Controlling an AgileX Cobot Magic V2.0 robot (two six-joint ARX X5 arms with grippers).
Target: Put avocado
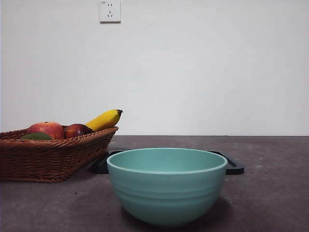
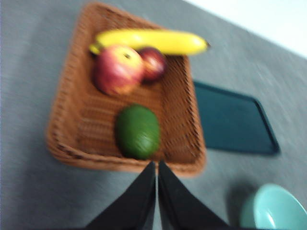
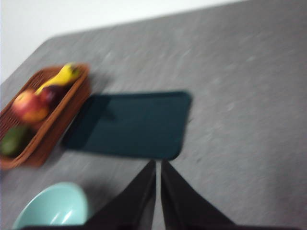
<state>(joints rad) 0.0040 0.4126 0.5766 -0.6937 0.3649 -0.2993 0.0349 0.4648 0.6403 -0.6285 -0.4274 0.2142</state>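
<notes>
Left gripper (image 2: 157, 165): closed, empty, above wicker basket (image 2: 67, 115) edge.
Right gripper (image 3: 158, 165): closed, moving.
Avocado (image 2: 137, 132): probably firm, smooth; grasp across its narrow middle.

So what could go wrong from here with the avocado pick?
1. The avocado lies close to the wicker basket's near wall, so the left hand, now shut above that rim, could catch the weave coming down.
2. The red apple sits just beyond it; a long reach might nudge it.
3. The avocado's rounded shape may let it slip from the hand.
</notes>
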